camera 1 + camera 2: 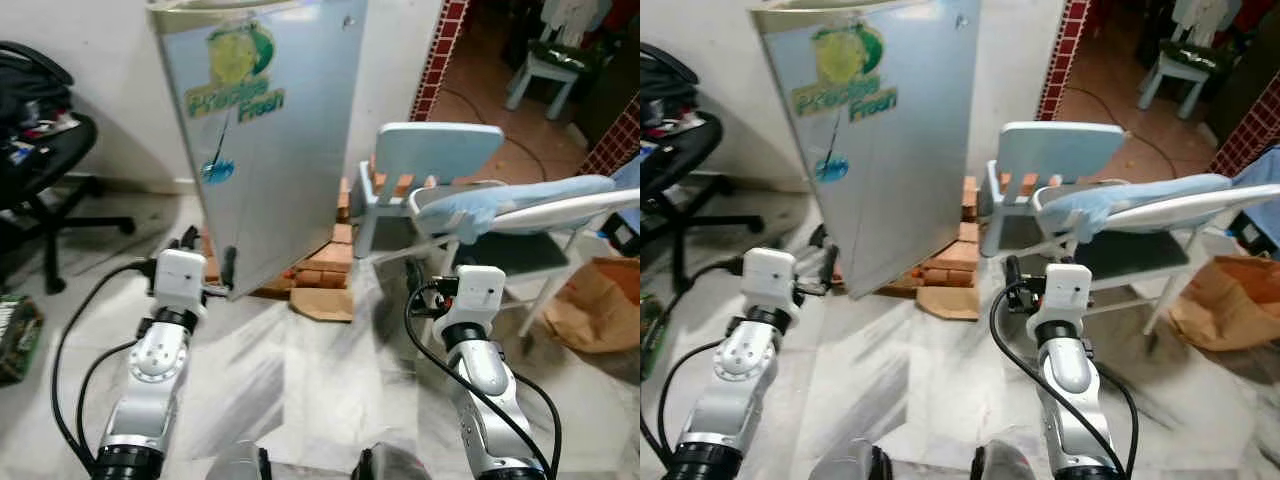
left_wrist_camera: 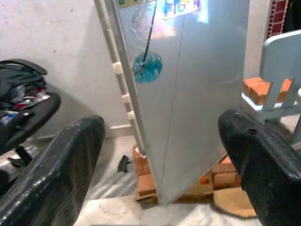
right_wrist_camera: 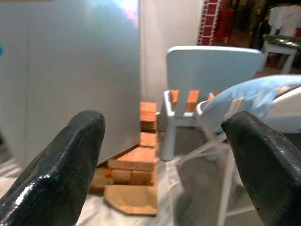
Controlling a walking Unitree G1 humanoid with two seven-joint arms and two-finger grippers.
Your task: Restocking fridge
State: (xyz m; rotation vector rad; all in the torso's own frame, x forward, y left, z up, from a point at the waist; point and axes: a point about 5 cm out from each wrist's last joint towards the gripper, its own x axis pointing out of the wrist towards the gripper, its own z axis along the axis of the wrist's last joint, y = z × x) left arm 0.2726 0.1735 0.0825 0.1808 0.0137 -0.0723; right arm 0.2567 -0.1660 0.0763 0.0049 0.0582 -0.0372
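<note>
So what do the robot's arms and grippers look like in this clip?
Both arms are silver, jointed metal with round elbow housings, each ending in a white boxy wrist block. Black cables loop along both. The left gripper and right gripper each have two thick, glossy black fingers with rounded tips.

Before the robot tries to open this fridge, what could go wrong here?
1. The fridge stands on stacked bricks, so a hard pull on its door might rock it.
2. The small blue chair and the folding chair crowd the right side, so the open right gripper could hit them.
3. The open left gripper is close to the door edge and may bump it.
</note>
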